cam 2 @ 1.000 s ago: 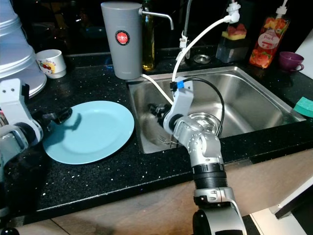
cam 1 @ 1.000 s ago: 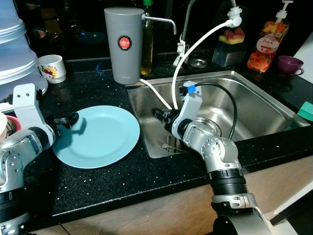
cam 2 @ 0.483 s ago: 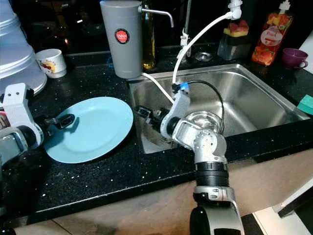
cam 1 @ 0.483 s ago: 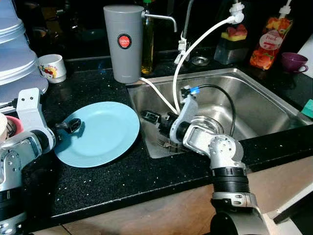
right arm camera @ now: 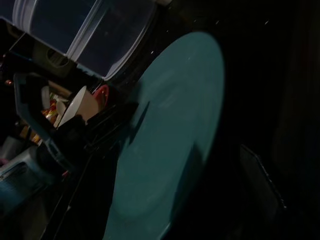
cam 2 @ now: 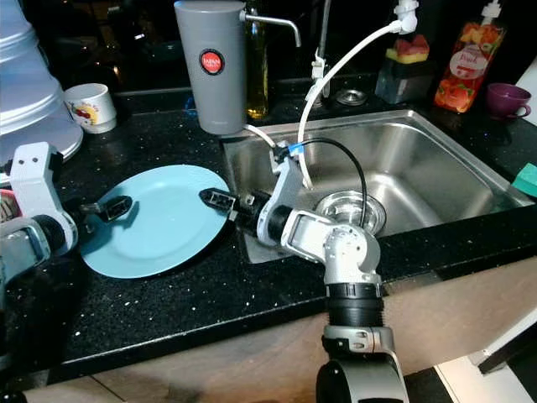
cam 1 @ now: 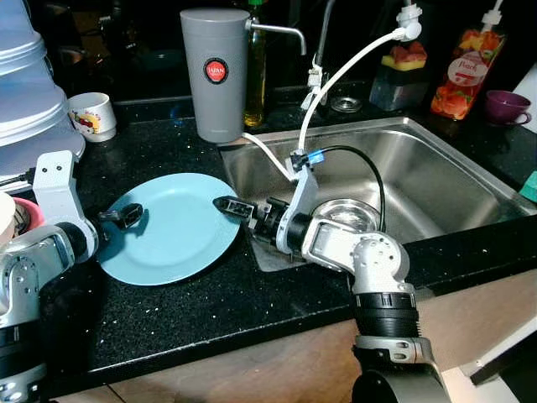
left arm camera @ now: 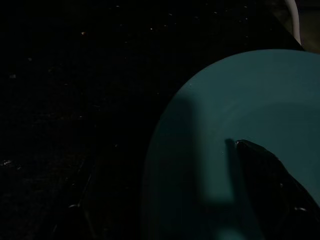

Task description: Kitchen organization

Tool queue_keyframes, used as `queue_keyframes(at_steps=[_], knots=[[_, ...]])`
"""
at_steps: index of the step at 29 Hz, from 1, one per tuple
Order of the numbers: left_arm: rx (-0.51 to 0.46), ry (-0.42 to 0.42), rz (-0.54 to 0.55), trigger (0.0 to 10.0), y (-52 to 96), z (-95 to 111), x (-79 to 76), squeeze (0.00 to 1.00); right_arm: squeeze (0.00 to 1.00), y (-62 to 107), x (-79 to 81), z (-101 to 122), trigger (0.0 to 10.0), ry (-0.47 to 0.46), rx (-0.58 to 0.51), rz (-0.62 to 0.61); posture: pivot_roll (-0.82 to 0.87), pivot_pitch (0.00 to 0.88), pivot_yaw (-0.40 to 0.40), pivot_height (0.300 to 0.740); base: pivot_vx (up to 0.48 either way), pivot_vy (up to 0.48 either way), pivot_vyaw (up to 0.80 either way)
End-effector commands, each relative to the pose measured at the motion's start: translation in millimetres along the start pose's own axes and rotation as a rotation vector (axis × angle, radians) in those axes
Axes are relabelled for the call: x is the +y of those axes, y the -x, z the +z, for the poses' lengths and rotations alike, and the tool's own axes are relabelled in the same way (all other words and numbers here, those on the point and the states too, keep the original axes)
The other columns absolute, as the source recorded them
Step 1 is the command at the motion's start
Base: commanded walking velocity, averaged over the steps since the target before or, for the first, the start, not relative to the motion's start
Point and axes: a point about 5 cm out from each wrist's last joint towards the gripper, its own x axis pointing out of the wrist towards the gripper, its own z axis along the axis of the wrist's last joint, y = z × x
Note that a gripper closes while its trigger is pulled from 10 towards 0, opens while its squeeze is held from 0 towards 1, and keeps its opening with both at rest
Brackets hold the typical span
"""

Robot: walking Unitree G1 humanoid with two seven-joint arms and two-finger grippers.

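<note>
A light blue plate (cam 1: 172, 239) lies flat on the black counter, left of the sink. My left gripper (cam 1: 126, 216) hovers over the plate's left rim, open; in the left wrist view one black finger (left arm camera: 270, 180) hangs above the plate (left arm camera: 240, 100). My right gripper (cam 1: 228, 204) reaches from the sink side to the plate's right rim, open and empty. The right wrist view looks across the plate (right arm camera: 170, 140) toward my left arm, with one finger (right arm camera: 260, 185) at the side.
The steel sink (cam 1: 436, 180) is on the right, with a white hose (cam 1: 336, 80) running into it. A grey canister (cam 1: 216, 75), a white mug (cam 1: 91, 113) and stacked containers (cam 1: 29, 92) stand behind. A soap bottle (cam 1: 460, 71) and a purple cup (cam 1: 508, 107) are at the far right.
My right gripper has swung left out of the sink to the plate's right rim. The left gripper has crept slightly right over the left rim.
</note>
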Motion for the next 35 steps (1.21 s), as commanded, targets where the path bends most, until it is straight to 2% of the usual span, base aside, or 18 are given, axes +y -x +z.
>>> queue_keyframes(at_steps=[1,18,21,24,26,28,29,30,31,35], knots=[[0.047,-0.008,-0.005,10.0,-2.5,-8,-1.1,0.00,0.00,-0.5,8.7,-5,0.0,-0.011,0.018,0.047,0.00,0.082,0.034,0.740,0.000,0.000,0.00],[0.047,-0.027,-0.015,10.0,-4.6,-8,-4.9,0.00,0.00,-0.3,16.1,-14,0.0,-0.036,0.046,0.090,0.00,0.051,0.033,0.740,0.000,0.000,0.00],[0.035,-0.051,-0.009,10.0,-5.1,-6,-5.7,0.00,0.00,0.0,15.0,-17,0.0,-0.038,0.057,0.081,0.00,0.047,0.033,0.740,0.000,0.000,0.00],[-0.062,-0.107,0.017,10.0,-4.6,6,-6.9,0.00,0.00,0.4,11.0,-17,0.0,-0.036,0.058,0.055,0.00,0.040,0.032,0.740,0.000,0.000,0.00],[-0.183,-0.138,0.011,10.0,-2.3,21,-11.3,0.00,0.00,0.9,6.8,-16,0.0,-0.037,0.047,0.029,0.00,0.038,0.032,0.740,0.000,0.000,0.00],[-0.315,-0.131,-0.026,10.0,2.1,36,-19.0,0.00,0.00,1.8,1.3,-11,0.0,-0.043,0.024,-0.004,0.00,0.038,0.032,0.740,0.000,0.000,0.00],[-0.315,-0.131,-0.026,10.0,2.1,36,-19.0,0.00,0.00,1.8,1.3,-11,0.0,-0.043,0.024,-0.004,0.00,0.038,0.032,0.740,0.000,0.000,0.00],[-0.391,-0.067,-0.065,10.0,5.8,46,-24.6,1.00,0.00,3.1,-3.3,-5,0.0,-0.049,0.003,-0.029,0.00,0.036,0.030,0.740,0.000,0.000,0.00],[-0.413,-0.038,-0.084,10.0,7.2,48,-26.5,1.00,0.00,4.0,-5.2,-3,0.0,-0.047,-0.005,-0.039,-0.01,0.036,0.031,0.740,0.000,0.000,0.00],[-0.458,-0.072,-0.096,10.0,9.0,53,-31.8,1.00,0.00,7.8,-12.1,5,0.0,-0.039,-0.027,-0.070,-0.01,0.039,0.027,0.740,0.000,0.000,0.00]])
